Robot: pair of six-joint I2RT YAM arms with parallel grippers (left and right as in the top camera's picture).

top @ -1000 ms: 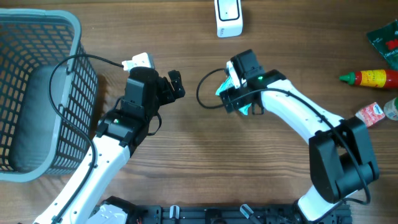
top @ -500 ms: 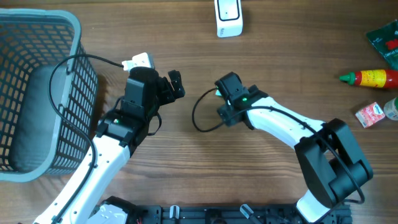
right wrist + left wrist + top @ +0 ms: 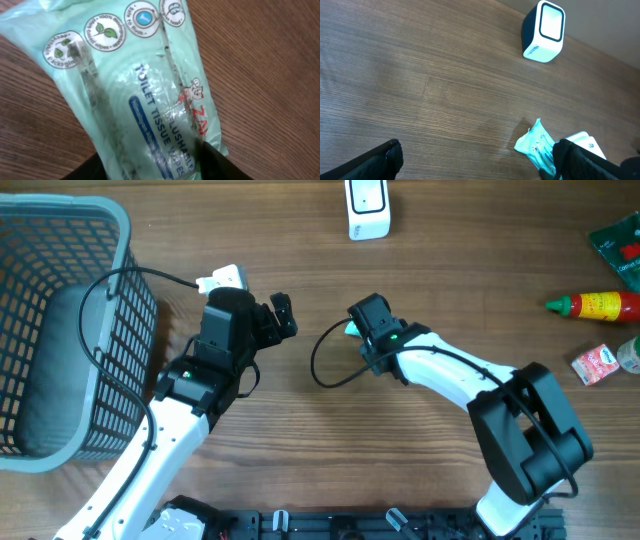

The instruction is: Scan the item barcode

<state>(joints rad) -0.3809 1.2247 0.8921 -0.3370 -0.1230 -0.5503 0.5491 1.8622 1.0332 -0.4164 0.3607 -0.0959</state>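
Right end effector [image 3: 150,167] is closing around the green tissue pack [image 3: 135,85] on the tabletop [image 3: 300,430], scanner [image 3: 367,208] at twelve o'clock; left end effector [image 3: 480,160] wide open

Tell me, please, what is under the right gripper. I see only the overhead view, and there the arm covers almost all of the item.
Observer: The right wrist view shows a green pack printed "toilet tissue", with round leaf icons along its top.
Operator: Is the gripper around it?
Observer: The right gripper has one dark finger on each side of the pack's lower end. I cannot tell whether they press it.
Operator: And the other arm?
Observer: In the left wrist view the left gripper is open, with nothing between its fingers.
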